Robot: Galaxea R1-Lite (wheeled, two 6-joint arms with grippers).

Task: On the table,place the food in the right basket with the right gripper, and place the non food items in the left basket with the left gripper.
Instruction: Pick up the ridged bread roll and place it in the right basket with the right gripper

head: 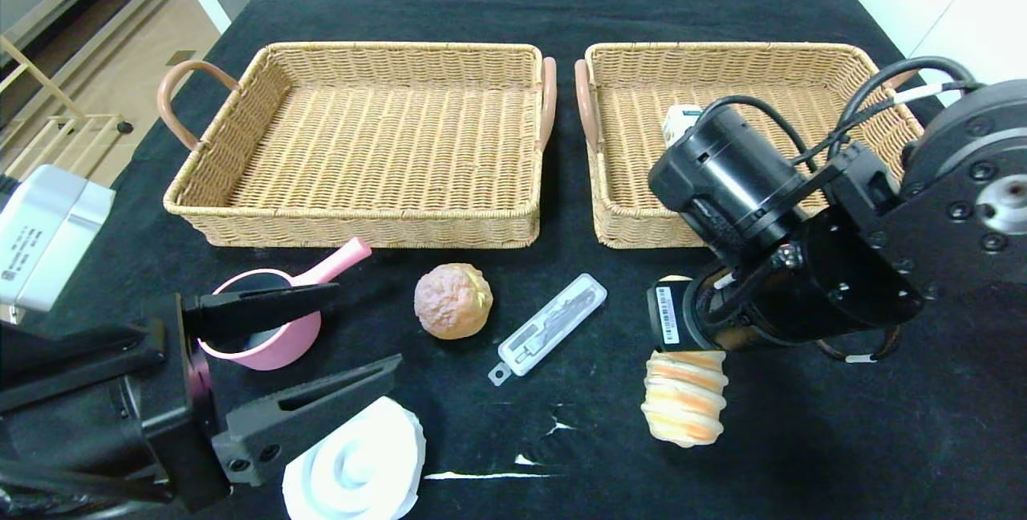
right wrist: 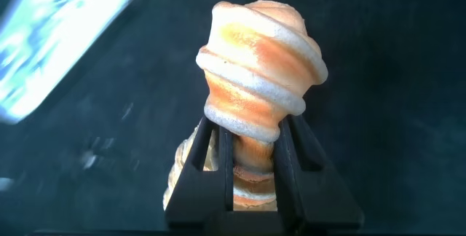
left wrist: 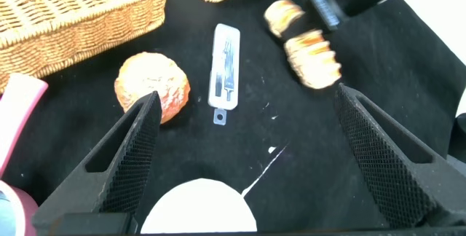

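My right gripper (right wrist: 251, 130) is shut on a spiral orange-and-cream bread roll (right wrist: 258, 61), which shows in the head view (head: 683, 396) low over the black cloth in front of the right basket (head: 618, 183). My left gripper (head: 361, 327) is open and empty at the front left, over a white round roll (head: 357, 464). Between its fingers the left wrist view shows a round brown bun (left wrist: 154, 84) and a clear plastic case with a small tool (left wrist: 224, 65). A pink cup with a handle (head: 277, 327) stands just beyond the left gripper. The left basket (head: 241, 103) is empty.
A small white object (head: 680, 119) lies in the right basket, partly hidden by my right arm. The bun (head: 453, 301) and the clear case (head: 550, 327) lie between the two grippers. White marks streak the black cloth (head: 513, 456) at the front.
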